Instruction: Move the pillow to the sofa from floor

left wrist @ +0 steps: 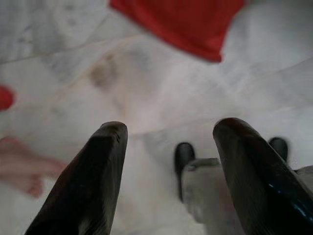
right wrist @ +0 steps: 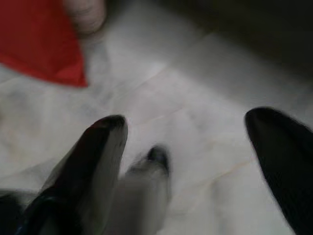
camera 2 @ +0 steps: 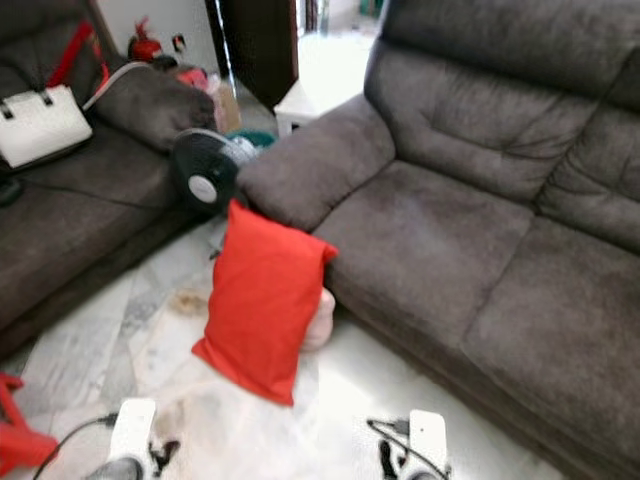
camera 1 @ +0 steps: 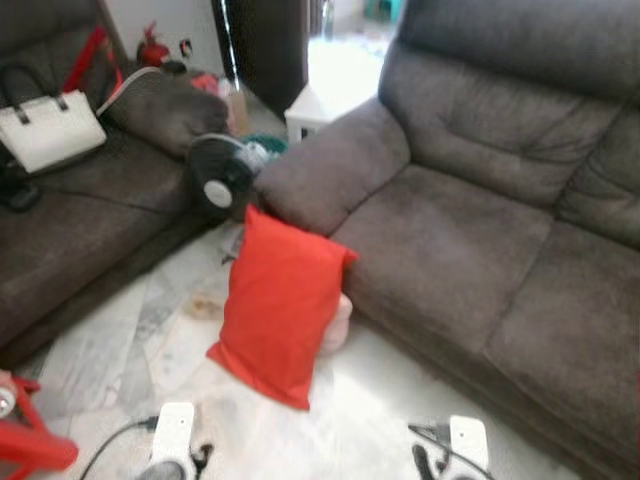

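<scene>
A red pillow point(camera 1: 280, 300) stands on end on the pale marble floor point(camera 1: 150, 340), leaning against the front of the grey-brown sofa point(camera 1: 450, 240) on the right. Its lower corner also shows in the wrist views point(left wrist: 181, 22) point(right wrist: 39, 44). Both arms are low at the near edge, the left arm point(camera 1: 175, 432) just short of the pillow's lower corner, the right arm point(camera 1: 466, 438) to its right. My left gripper point(left wrist: 168, 129) is open over bare floor. My right gripper point(right wrist: 188, 120) is also open above the floor, with nothing between its fingers.
A pale pink object point(camera 1: 338, 322) sits behind the pillow against the sofa base. A second dark sofa point(camera 1: 80, 220) on the left holds a white handbag point(camera 1: 50, 130). A black fan point(camera 1: 222, 175) stands in the corner. A red plastic item point(camera 1: 25, 440) lies at the near left.
</scene>
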Available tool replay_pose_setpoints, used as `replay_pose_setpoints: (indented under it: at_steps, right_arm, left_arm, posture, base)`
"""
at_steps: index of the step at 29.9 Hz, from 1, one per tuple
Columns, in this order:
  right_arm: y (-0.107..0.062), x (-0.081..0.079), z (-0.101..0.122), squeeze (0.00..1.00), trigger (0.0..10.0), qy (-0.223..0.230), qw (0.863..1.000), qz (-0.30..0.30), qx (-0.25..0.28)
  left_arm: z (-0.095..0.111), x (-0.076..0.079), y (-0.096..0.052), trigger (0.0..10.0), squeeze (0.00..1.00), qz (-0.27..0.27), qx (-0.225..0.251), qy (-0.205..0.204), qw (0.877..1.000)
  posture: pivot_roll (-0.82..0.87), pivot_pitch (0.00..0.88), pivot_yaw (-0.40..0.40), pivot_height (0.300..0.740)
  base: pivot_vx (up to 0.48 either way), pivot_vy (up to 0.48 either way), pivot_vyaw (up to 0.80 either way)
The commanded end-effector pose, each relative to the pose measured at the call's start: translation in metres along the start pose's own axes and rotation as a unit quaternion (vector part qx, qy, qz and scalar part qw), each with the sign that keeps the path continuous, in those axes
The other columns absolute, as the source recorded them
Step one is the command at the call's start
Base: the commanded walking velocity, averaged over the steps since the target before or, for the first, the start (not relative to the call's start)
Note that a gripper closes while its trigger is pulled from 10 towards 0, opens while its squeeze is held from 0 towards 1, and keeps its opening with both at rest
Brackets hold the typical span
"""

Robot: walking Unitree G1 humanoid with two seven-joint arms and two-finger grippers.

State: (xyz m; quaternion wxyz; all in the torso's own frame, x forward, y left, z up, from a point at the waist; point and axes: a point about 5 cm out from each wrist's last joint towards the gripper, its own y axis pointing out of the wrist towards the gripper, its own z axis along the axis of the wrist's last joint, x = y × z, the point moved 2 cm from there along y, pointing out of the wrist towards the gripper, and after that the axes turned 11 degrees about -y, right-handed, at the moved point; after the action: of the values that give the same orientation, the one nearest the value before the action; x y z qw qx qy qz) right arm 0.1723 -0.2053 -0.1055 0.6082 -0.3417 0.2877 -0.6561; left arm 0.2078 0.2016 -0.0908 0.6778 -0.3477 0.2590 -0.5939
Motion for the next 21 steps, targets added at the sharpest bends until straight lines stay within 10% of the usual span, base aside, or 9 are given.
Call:
replay_pose_setpoints:
  at_steps: [1, 21]
  right_arm:
    - [0.0003, -0.0111, -0.0011, 0.00, 10.0, 0.003, 1.000, 0.013, -0.003]
    - [0.0004, -0.0107, -0.0013, 0.00, 10.0, 0.003, 1.000, 0.011, -0.006]
  left_arm:
    - [-0.0049, -0.0136, -0.0024, 10.0, 0.00, 0.016, -0.011, 0.001, 1.000]
    - [-0.0045, -0.0136, -0.0023, 10.0, 0.00, 0.018, -0.010, 0.000, 1.000]
  posture:
    - [0.07, 0.072, 0.001, 0.740]
    - [0.07, 0.080, -0.001, 0.740]
  base:
    - [0.247, 0.000, 0.00]
    - [0.252, 0.000, 0.26]
